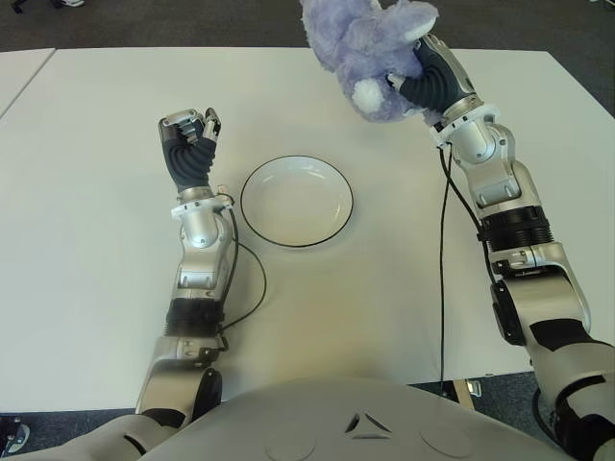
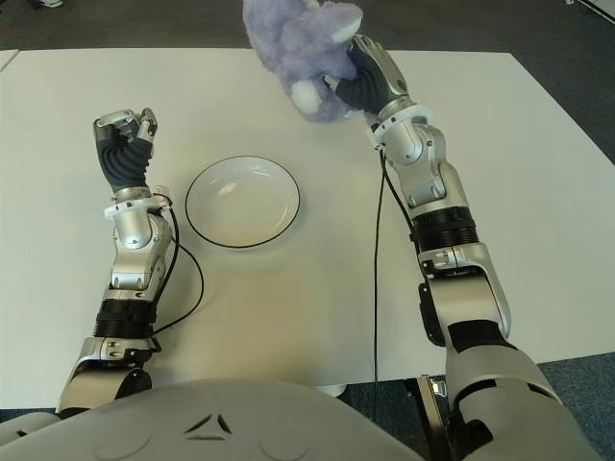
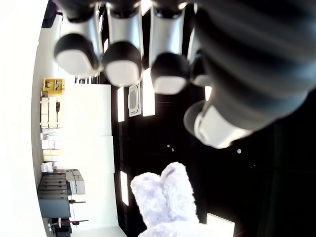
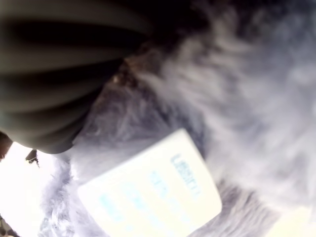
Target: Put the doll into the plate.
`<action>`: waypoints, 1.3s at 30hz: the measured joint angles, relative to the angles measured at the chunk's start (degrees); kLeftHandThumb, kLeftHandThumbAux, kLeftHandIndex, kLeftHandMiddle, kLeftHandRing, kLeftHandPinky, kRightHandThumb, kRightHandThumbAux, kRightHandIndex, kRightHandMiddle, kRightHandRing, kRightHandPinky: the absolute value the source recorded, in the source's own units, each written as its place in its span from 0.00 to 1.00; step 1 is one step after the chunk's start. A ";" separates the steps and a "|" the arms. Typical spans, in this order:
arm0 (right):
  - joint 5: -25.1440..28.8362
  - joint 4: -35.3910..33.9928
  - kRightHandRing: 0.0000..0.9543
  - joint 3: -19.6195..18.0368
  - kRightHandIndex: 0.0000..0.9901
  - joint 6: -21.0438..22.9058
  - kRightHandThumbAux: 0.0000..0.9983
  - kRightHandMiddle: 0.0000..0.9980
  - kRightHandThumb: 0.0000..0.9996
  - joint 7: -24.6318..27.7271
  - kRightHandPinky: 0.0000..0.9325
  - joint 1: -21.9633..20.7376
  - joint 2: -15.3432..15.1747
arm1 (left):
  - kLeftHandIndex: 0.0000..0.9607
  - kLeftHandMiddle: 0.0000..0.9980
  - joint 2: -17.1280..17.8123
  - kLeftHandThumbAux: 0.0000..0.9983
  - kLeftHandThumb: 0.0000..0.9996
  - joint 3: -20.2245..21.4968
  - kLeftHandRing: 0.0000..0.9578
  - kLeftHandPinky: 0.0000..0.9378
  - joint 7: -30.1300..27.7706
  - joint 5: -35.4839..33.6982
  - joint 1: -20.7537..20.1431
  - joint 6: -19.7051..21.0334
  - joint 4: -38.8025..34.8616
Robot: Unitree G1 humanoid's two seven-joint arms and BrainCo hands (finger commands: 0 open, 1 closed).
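Eye views: right hand [image 1: 428,77] raised over the far side of the white table [image 1: 86,240], fingers wrapped round a purple plush doll [image 1: 370,48] held in the air, beyond and right of the plate [image 1: 296,202]. White, dark-rimmed plate holds nothing. Left hand [image 1: 190,149] upright, just left of the plate.

Left wrist view: fingers [image 3: 121,61] curled, nothing between them; doll's ears [image 3: 165,200] visible farther off.

Right wrist view: purple fur fills the frame, a white sewn-in label [image 4: 153,190] on it, dark palm pressed against the fur.
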 measured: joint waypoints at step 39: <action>4.02 -15.02 0.92 -0.20 0.40 -0.03 0.68 0.54 0.85 12.07 0.93 8.46 1.89 | 0.87 0.90 0.01 0.76 0.54 1.18 0.95 0.97 0.00 0.46 -0.26 1.99 1.53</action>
